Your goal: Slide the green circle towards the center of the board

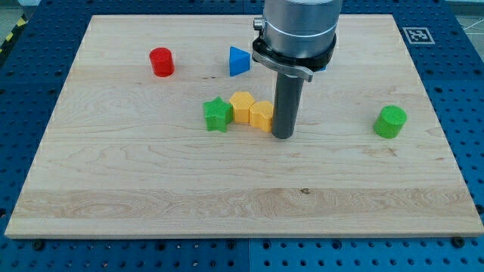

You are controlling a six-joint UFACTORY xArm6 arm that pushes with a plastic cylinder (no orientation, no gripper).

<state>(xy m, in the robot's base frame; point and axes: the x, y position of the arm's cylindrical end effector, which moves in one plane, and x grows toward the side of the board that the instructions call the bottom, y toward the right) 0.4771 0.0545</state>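
The green circle [391, 122] is a short green cylinder on the wooden board [151, 189] at the view's right, near the right edge. My tip [282, 135] rests on the board near the middle, well to the left of the green circle. The tip touches or nearly touches the right side of a yellow block [262, 115]. The rod hangs from the grey arm head [296, 30] at the view's top.
A second yellow block [242, 106] and a green star [218, 115] sit in a row left of the tip. A blue triangle [239, 61] and a red cylinder [161, 62] lie toward the view's top left. A blue pegboard [469, 113] surrounds the board.
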